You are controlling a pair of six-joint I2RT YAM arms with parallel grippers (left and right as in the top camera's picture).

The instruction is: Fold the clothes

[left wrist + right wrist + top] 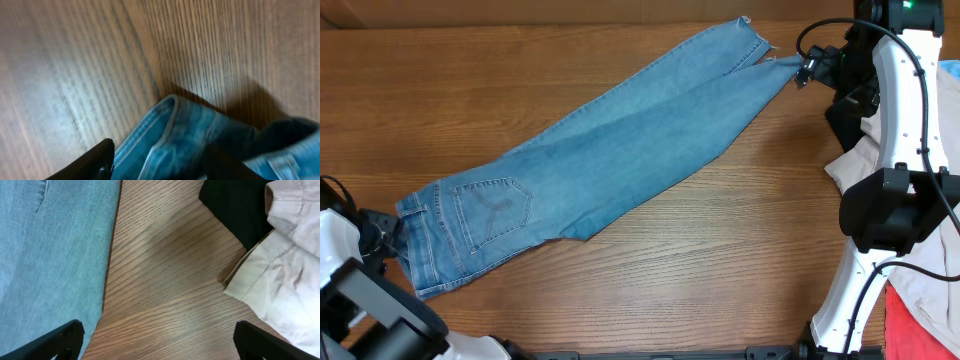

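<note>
Blue jeans (610, 150) span the worktop (720, 260); left fingers (97, 162) straddle the waistband, grip unclear; right fingers (60, 340) spread apart beside a leg.

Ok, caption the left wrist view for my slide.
Left gripper straddling the jeans waistband on a wooden table.

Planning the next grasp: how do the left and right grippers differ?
The left gripper has the waistband of the jeans between its fingers; the right gripper has only bare table. The left is at the waist end, the right beside a leg, near the beige garment. The right is wide open; the left's grip unclear. Both adjoin the jeans.
</note>
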